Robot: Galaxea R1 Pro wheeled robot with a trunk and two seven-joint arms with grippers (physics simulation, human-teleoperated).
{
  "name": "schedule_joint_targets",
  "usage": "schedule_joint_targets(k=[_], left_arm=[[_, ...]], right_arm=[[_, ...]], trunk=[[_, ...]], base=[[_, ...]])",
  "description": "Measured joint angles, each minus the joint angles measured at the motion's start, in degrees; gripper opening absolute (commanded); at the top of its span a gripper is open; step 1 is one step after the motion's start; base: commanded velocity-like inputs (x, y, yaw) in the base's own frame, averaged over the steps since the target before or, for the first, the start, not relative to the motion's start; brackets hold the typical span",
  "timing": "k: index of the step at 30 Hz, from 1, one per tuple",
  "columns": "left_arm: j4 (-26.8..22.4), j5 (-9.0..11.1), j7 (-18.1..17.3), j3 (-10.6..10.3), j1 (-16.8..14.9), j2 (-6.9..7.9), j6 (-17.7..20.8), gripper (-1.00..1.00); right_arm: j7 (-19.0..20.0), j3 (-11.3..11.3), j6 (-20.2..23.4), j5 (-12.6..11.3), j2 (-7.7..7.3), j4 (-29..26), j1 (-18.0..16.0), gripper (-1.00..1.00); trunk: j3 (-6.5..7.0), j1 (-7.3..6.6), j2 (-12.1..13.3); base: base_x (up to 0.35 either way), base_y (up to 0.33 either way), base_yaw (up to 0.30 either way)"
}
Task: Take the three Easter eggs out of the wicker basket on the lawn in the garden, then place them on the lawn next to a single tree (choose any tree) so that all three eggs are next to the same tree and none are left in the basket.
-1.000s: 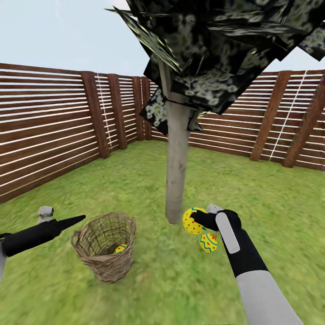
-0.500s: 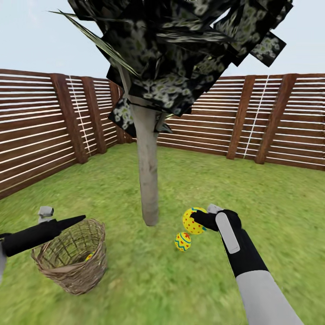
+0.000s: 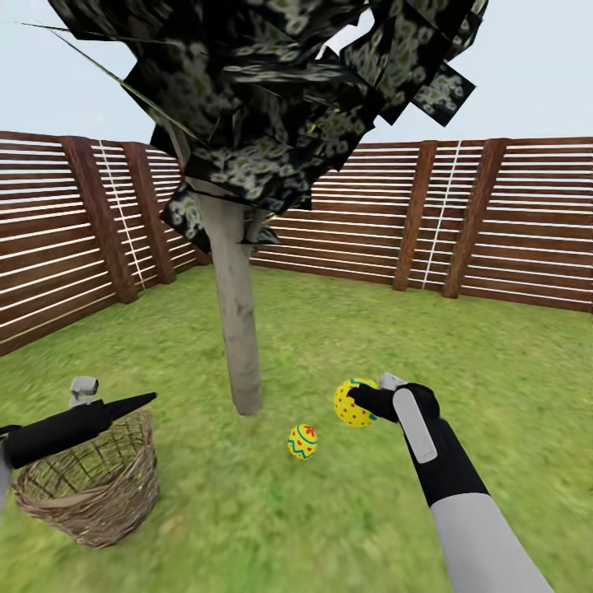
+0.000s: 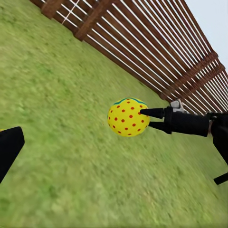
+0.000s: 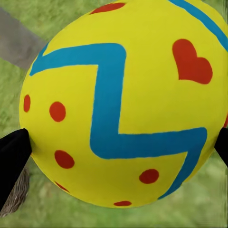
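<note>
The right gripper is pinching an egg across its middle, hovering at three o'clock of the tree; smooth, probably slippery shell; I can't tell the left gripper's jaws

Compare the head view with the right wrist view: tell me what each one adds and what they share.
The head view adds the fence, a second egg on the grass, and the left hand. The right wrist view adds the held egg's pattern close up: blue zigzag, red dots, a heart. Both share that egg clamped in the right hand, the lawn, and parts of the tree and basket.
</note>
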Motion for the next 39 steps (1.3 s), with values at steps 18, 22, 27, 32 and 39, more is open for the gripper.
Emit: schedule_joint_targets(k=[18, 22, 27, 32, 39], left_arm=[[-0.01, -0.07, 0.01, 0.02, 0.02, 0.01, 0.00, 1.00], [-0.01, -0.14, 0.02, 0.01, 0.01, -0.01, 0.00, 1.00], [0.04, -0.17, 0.06, 0.00, 0.00, -0.08, 0.00, 1.00], [0.05, -0.19, 0.04, 0.06, 0.00, -0.09, 0.00, 1.00], [0.06, -0.27, 0.06, 0.08, 0.06, -0.09, 0.00, 1.00]], right_arm=[[0.08, 0.14, -0.65, 0.02, 0.01, 1.46, -0.01, -1.00], [0.05, 0.14, -0.65, 0.02, 0.03, 1.45, -0.01, -1.00], [0.05, 1.10, -0.68, 0.01, 0.05, 1.86, 0.00, -1.00], [0.09, 1.61, -0.71, 0.10, 0.05, 1.96, 0.00, -1.00], [0.08, 1.66, -0.72, 0.10, 0.04, 1.97, 0.00, -1.00]], trunk=[[0.21, 0.00, 0.00], [0.30, 0.00, 0.00], [0.31, 0.00, 0.00], [0.31, -0.01, 0.00], [0.31, 0.00, 0.00]], base=[[0.000, -0.332, 0.170], [0.000, -0.344, 0.185], [0.000, -0.344, 0.016], [0.030, -0.272, 0.001], [0.051, -0.021, 0.000]])
